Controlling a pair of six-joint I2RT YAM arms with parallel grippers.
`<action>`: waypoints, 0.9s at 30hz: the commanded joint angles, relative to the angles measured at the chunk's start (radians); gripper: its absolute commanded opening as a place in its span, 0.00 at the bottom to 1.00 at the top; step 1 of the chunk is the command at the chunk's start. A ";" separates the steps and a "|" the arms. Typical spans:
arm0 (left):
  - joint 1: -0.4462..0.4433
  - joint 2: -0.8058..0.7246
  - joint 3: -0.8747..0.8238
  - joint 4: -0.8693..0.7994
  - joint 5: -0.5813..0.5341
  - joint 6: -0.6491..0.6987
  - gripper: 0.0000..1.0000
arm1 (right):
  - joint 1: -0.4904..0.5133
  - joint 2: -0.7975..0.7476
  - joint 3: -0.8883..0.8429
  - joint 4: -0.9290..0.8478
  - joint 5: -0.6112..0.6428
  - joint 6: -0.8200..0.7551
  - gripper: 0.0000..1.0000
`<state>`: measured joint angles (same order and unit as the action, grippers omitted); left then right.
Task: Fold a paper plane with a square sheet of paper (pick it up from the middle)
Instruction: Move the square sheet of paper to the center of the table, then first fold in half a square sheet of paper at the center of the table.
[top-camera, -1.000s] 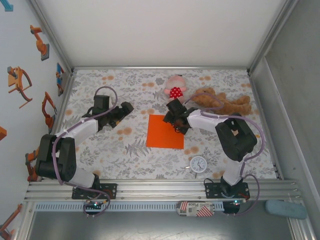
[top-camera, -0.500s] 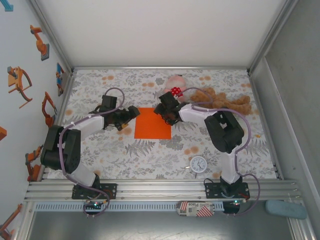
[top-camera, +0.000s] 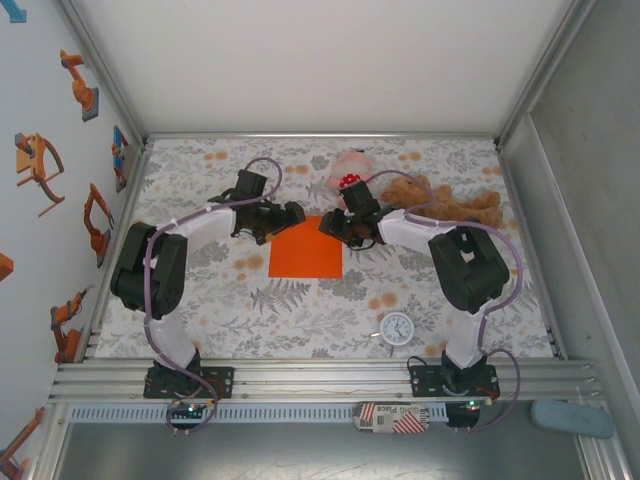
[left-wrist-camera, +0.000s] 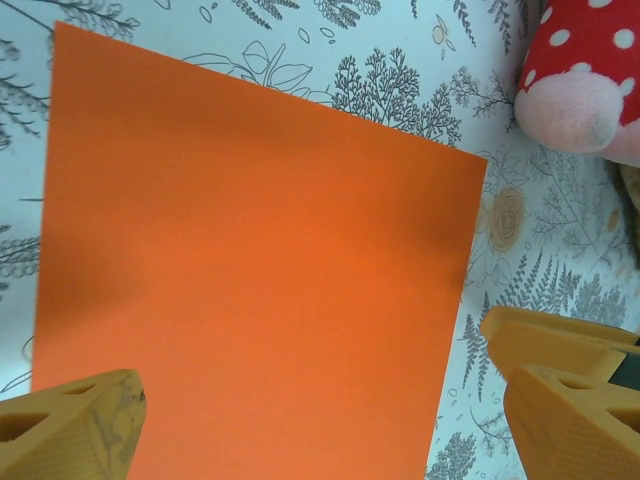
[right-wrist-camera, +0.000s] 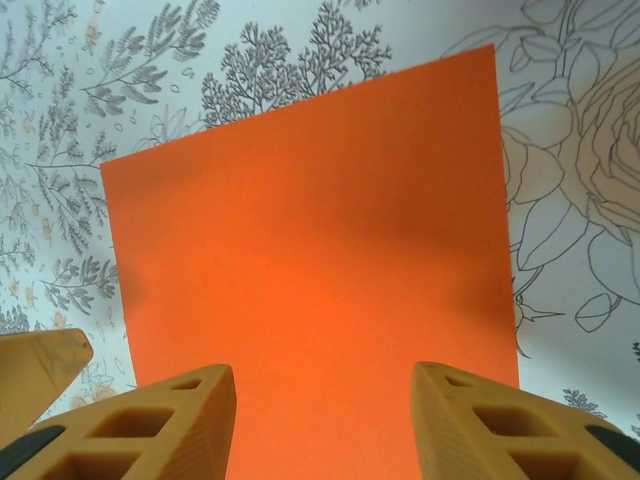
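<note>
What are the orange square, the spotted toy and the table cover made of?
The orange square looks like thin matte paper: flat, crisp-edged, no gloss. The spotted toy seems plush fabric: fuzzy pink nap, red cloth with white dots. The table cover is a smooth leaf-printed sheet; cloth or vinyl, I cannot tell.

The paper (top-camera: 306, 250) lies mid-frame on the bench (top-camera: 235, 305). A doll (top-camera: 350, 170) and a bear (top-camera: 455, 207) lie behind it; a clock (top-camera: 397, 328) lies lower right.
</note>
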<state>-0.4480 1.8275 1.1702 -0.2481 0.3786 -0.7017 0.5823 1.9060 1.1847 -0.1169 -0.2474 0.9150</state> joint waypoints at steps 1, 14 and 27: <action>-0.009 0.041 0.045 -0.058 -0.001 0.024 0.93 | -0.013 0.028 0.004 -0.018 -0.042 -0.051 0.48; -0.031 0.108 0.039 -0.041 -0.002 -0.004 0.94 | -0.017 0.083 0.033 -0.098 -0.026 -0.114 0.48; -0.019 0.089 -0.058 0.077 0.012 -0.039 0.96 | -0.018 0.133 0.042 -0.071 -0.062 -0.102 0.43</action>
<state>-0.4709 1.9015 1.1526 -0.1772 0.3923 -0.7269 0.5659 1.9877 1.2270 -0.1661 -0.2901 0.8139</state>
